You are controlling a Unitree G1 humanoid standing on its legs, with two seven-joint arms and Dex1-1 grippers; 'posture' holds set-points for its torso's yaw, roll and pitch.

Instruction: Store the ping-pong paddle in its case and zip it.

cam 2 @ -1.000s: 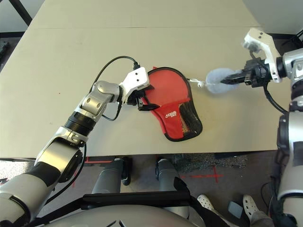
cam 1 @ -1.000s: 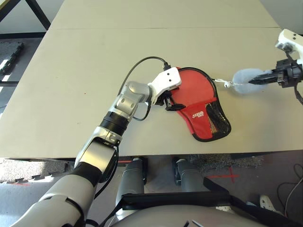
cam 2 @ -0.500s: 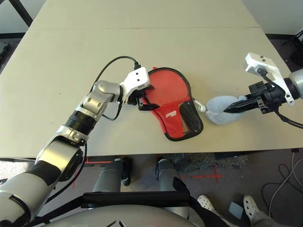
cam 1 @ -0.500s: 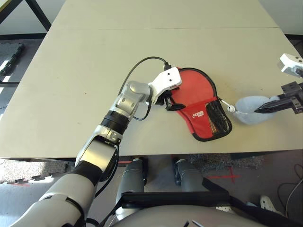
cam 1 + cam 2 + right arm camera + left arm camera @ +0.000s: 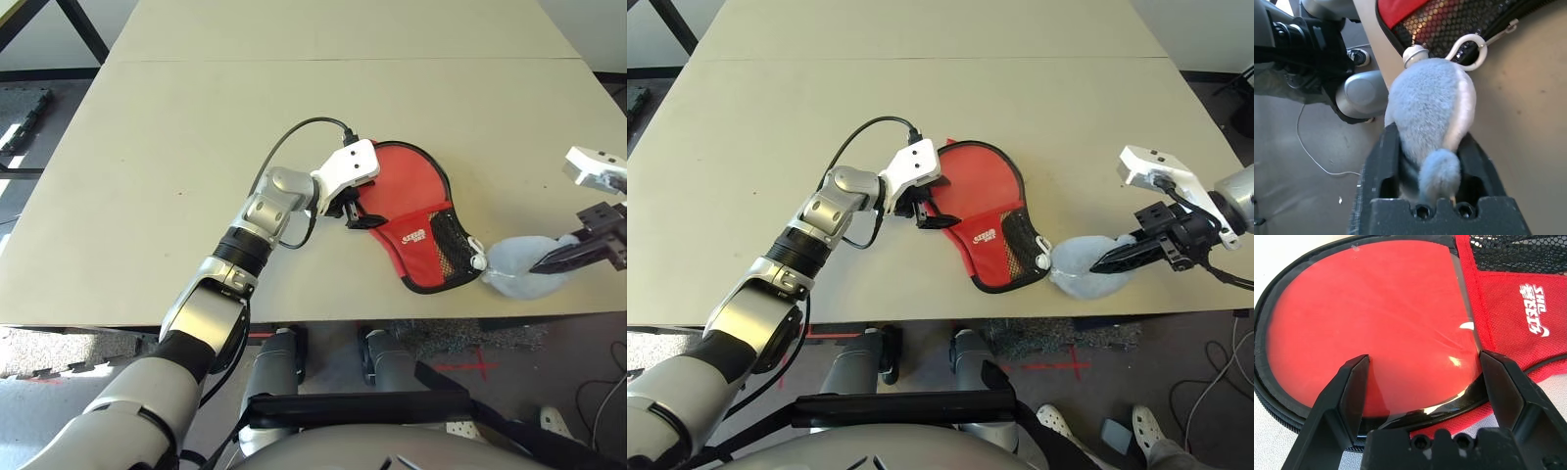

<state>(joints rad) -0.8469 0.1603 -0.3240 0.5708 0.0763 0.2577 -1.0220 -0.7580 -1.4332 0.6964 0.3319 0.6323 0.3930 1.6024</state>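
Both grippers are working around the case (image 5: 411, 220), which is lying flat on the table (image 5: 196, 127) near its front edge, round end pointing away from me, mesh pocket (image 5: 1019, 257) toward the edge.

Left gripper (image 5: 1425, 377) is hovering at the case's left side, fingers (image 5: 1347, 401) spreading wide apart over the clear panel (image 5: 1371, 328) and gripping nothing. Red is showing through that panel, but I am not able to tell whether it is the paddle's face or the lining.

Right gripper (image 5: 1117, 259) is sitting to the right of the case, low by the table's front edge. Its fingers are standing partly apart on either side of a fluffy pale-blue plush charm (image 5: 1430, 112), which is lying between them; whether they are actually pinching it I cannot tell. A white ring (image 5: 1469, 49) is joining the charm to the zipper pull (image 5: 1503, 29) at the mesh-pocket end of the case.
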